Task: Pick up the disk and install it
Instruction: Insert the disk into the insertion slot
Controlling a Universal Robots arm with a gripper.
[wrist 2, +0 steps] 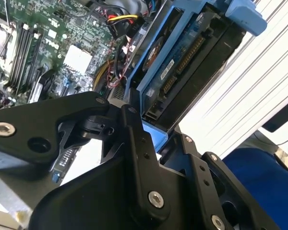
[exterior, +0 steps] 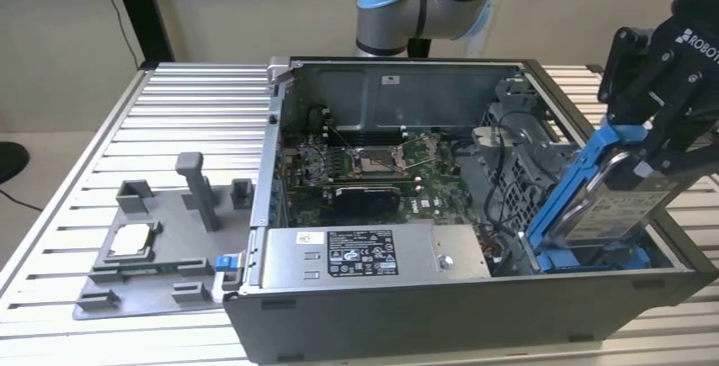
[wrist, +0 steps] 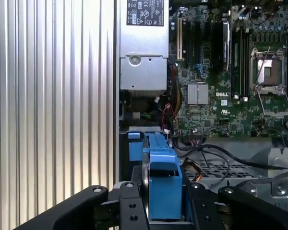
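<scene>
The disk is a silver hard drive in a blue plastic frame, held tilted on edge over the open computer case at the exterior view's right. My gripper is shut on its upper end. Its lower end reaches down into the blue drive bay in the case's near right corner. In the first wrist view the disk's blue frame sits clamped between the black fingers. The second wrist view shows the disk running away from the gripper toward the case.
Inside the case lie the motherboard and a long grey power supply box. A grey fixture tray with a small silver chip sits on the slatted aluminium table. Loose cables run beside the bay.
</scene>
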